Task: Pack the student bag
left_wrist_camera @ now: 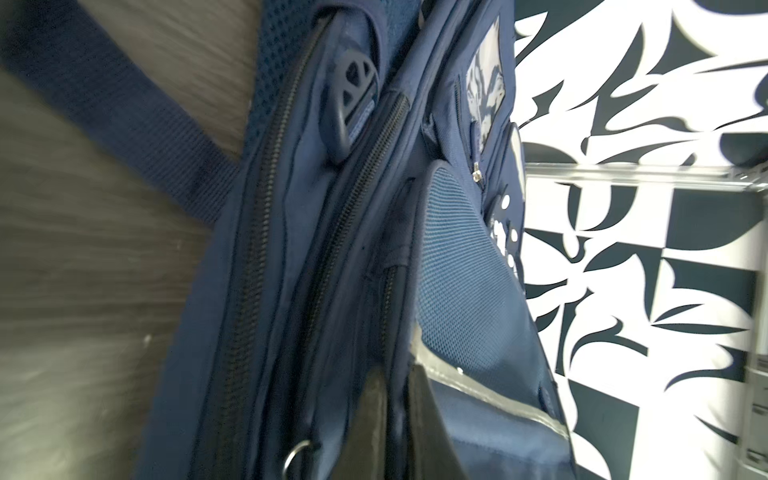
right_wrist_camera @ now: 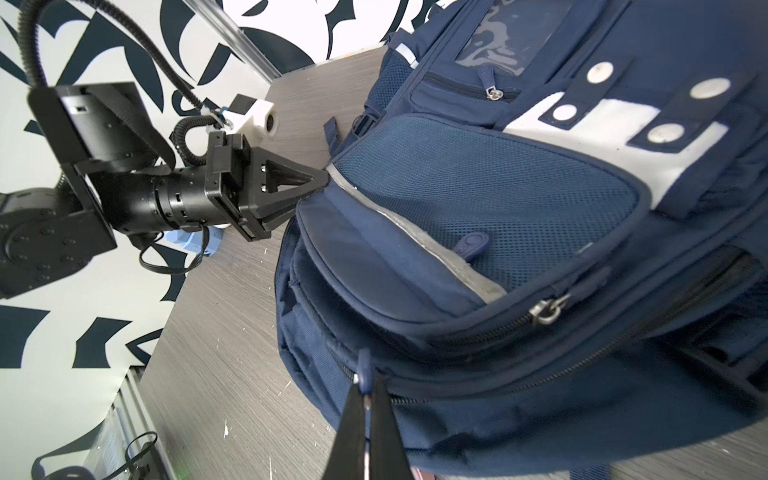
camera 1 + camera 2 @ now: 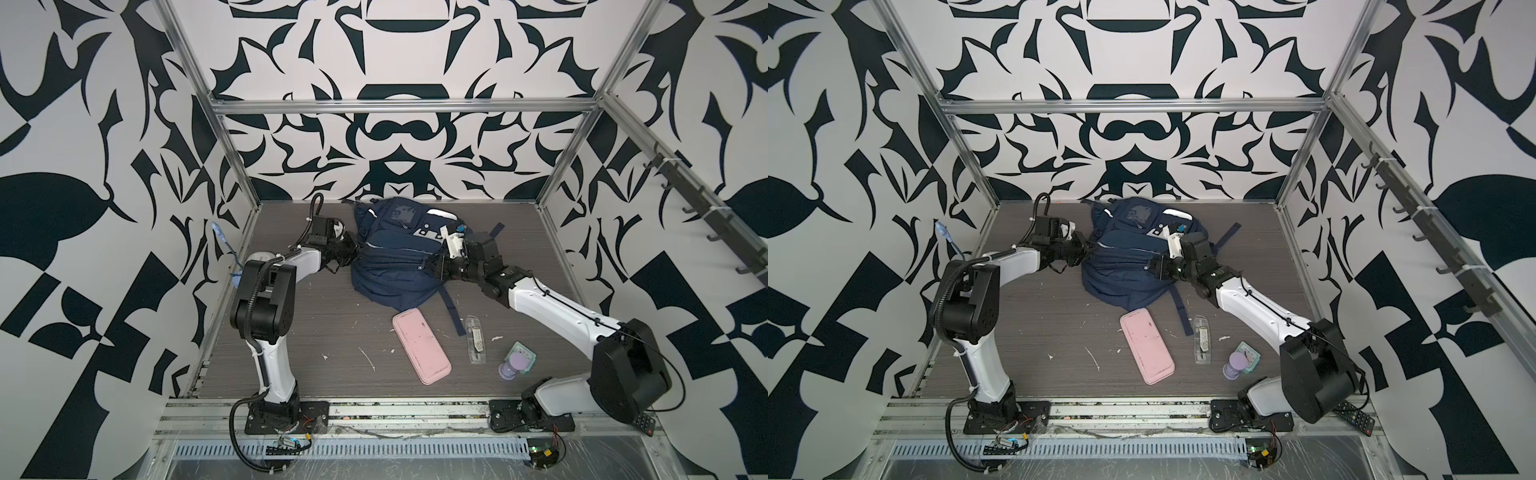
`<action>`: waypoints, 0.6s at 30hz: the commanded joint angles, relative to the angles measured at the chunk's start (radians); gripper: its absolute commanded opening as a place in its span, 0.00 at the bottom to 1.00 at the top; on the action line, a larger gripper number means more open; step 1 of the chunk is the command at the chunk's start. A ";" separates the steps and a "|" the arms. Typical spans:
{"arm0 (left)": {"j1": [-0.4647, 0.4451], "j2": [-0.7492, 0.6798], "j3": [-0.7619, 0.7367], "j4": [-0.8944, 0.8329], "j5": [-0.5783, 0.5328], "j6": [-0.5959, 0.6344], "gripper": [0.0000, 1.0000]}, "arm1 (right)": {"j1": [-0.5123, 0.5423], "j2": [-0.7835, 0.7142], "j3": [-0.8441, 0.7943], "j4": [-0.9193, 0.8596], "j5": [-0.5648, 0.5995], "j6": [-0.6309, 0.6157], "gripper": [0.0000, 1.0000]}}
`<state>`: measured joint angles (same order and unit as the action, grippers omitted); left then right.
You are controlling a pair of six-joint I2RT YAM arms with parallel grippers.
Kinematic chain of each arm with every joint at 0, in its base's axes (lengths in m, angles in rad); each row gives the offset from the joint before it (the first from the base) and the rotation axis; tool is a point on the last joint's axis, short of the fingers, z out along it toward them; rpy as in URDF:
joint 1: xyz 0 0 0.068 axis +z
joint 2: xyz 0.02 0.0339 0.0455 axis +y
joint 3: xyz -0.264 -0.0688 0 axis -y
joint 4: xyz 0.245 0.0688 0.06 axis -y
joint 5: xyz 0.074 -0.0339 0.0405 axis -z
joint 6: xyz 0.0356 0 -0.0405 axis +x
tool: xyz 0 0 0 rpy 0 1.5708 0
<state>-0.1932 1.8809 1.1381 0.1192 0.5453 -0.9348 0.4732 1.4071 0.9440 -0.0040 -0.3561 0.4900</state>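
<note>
we see the student bag (image 3: 390, 266) lying on the grey table (image 3: 299, 332), front pockets facing up, in both top views. the left gripper (image 3: 354, 249) meets the bag's left edge. in the right wrist view its jaws are pinched narrow on the corner of the mesh front pocket's rim, where the grey strip (image 2: 419, 232) begins. in the left wrist view a fold of the bag's navy cloth sits between the two dark fingers (image 1: 372, 419).

the right gripper (image 3: 432, 264) reaches the bag from its right side, low on the side wall. in the right wrist view its jaws are closed tight on a small blue zip pull (image 2: 365, 370) of the lower zip, and the rest of the bag spreads out beyond the fingertips.

nearer us than the bag, a pink case (image 3: 422, 347) lies with one corner just beside the bag's near edge. a dark strap (image 3: 452, 311) trails from the bag between that case and a clear case (image 3: 475, 338). a purple bottle (image 3: 511, 368) stands further from the bag.
</note>
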 commanded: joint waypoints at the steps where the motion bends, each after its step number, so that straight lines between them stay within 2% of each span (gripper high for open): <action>1: 0.053 -0.118 -0.113 0.110 -0.058 -0.073 0.00 | -0.012 -0.014 0.047 0.028 0.004 -0.032 0.00; 8: 0.026 -0.238 -0.266 0.237 -0.169 -0.185 0.00 | -0.011 -0.004 0.024 0.060 -0.004 -0.019 0.00; 18: -0.025 -0.232 -0.235 0.297 -0.214 -0.246 0.00 | 0.091 0.094 0.052 0.131 0.043 0.003 0.00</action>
<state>-0.2073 1.6657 0.8776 0.3378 0.3462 -1.1439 0.5224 1.4952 0.9463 0.0502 -0.3408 0.4938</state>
